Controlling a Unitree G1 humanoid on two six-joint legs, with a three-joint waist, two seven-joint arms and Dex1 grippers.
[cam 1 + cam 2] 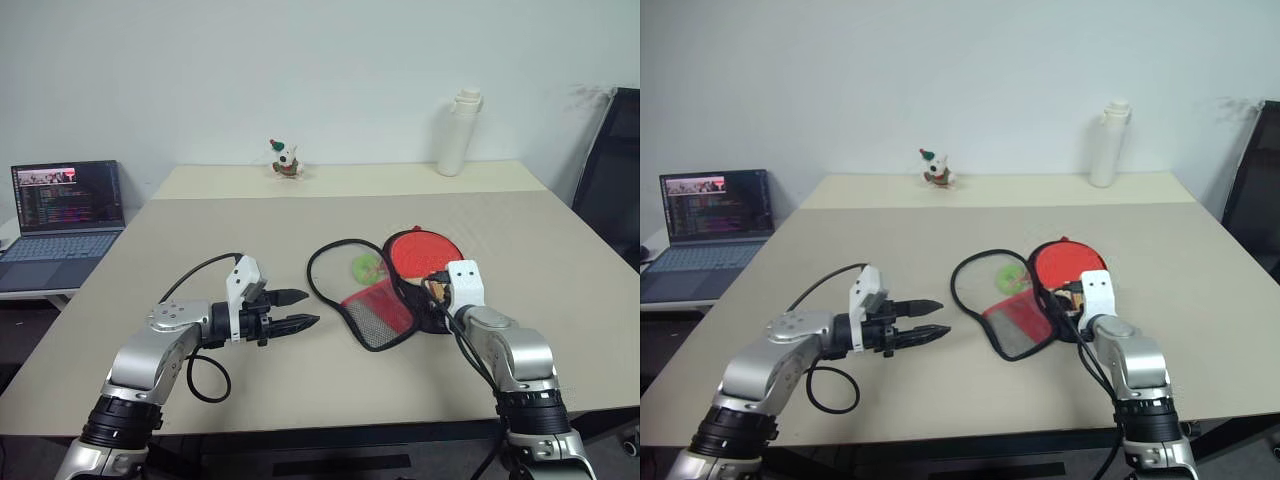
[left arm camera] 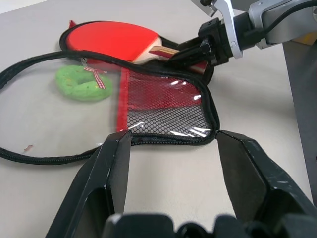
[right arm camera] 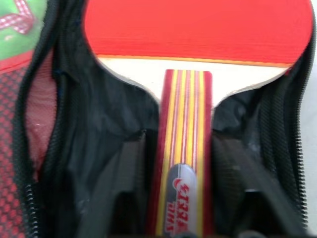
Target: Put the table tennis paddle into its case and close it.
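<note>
My two arms: silver shells, black joints, black two-fingered grippers

My left arm (image 1: 150,350) is a rounded silver-grey metal shell with small dark screws on its upper cover, ending near the shoulder in a black ribbed collar; a white angular bracket sits on the wrist above a black block, and a thin black cable loops from it down beside the forearm. My left gripper (image 1: 308,309) has two tapering black fingers with a glossy, lightly scuffed finish. My right arm (image 1: 515,360) wears the same silver shell, black ribbed collar, white wrist bracket and black cabling, and its right gripper (image 2: 190,52) is likewise black.
</note>
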